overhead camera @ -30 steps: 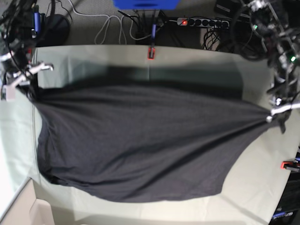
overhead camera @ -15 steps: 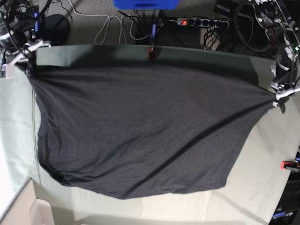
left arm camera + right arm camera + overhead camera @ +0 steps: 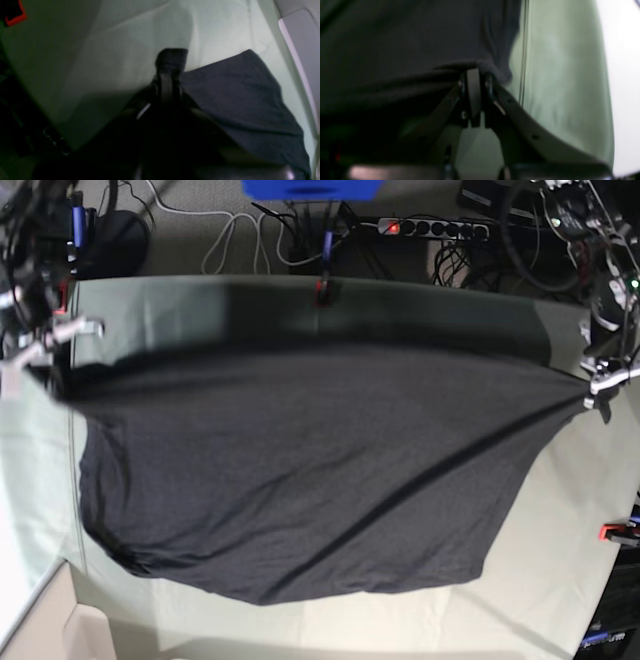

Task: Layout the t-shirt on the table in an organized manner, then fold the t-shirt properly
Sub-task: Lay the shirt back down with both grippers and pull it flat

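The charcoal t-shirt [image 3: 300, 470] hangs stretched wide between my two grippers over the pale green table [image 3: 560, 560], its lower hem sagging toward the near edge. On the base view's right, my left gripper [image 3: 598, 393] is shut on one bunched corner; the left wrist view shows the jaws [image 3: 170, 72] pinching dark fabric with a tuft poking out. On the base view's left, my right gripper [image 3: 52, 365] is shut on the opposite corner, and its fingers [image 3: 473, 82] clamp the t-shirt's edge [image 3: 407, 50]. No print shows on the shirt.
Red clamps sit at the table's far edge [image 3: 322, 290] and right edge [image 3: 615, 531]. Cables and a power strip [image 3: 430, 227] lie behind the table. A cardboard box [image 3: 60, 630] stands at the near left corner.
Both grippers carried the stretched t-shirt toward the far edge. Since half a second ago the right gripper's corner has dropped back toward the near side; the left gripper's corner has barely moved.
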`<state>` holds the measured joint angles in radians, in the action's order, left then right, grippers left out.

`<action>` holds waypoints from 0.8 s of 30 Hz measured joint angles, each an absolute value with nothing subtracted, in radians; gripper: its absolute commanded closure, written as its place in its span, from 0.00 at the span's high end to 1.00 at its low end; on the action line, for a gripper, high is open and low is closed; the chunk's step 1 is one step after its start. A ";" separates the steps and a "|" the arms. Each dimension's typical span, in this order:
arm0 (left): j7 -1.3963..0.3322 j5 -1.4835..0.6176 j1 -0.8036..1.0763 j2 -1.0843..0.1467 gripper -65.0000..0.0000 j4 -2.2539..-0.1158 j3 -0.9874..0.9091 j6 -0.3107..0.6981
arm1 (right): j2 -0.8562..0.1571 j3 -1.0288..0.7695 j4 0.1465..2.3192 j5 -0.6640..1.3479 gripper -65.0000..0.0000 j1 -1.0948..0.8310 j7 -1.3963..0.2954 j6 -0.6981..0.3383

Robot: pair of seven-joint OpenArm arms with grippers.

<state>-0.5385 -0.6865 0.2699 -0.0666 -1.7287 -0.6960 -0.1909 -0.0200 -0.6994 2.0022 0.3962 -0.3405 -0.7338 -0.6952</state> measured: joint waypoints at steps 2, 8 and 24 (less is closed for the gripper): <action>-0.531 -0.686 0.268 -0.067 0.00 -1.730 -0.696 -0.190 | -0.019 -0.667 1.983 0.318 0.02 -0.284 -0.730 -0.695; -0.535 -0.679 0.237 -0.068 0.00 -1.723 -0.696 -0.191 | -0.014 -0.544 1.760 0.104 0.03 -0.107 -0.732 -0.699; -0.535 -0.679 0.223 -0.067 0.00 -1.723 -0.693 -0.191 | -0.015 -0.654 1.592 -0.097 0.60 -0.035 -0.728 -0.699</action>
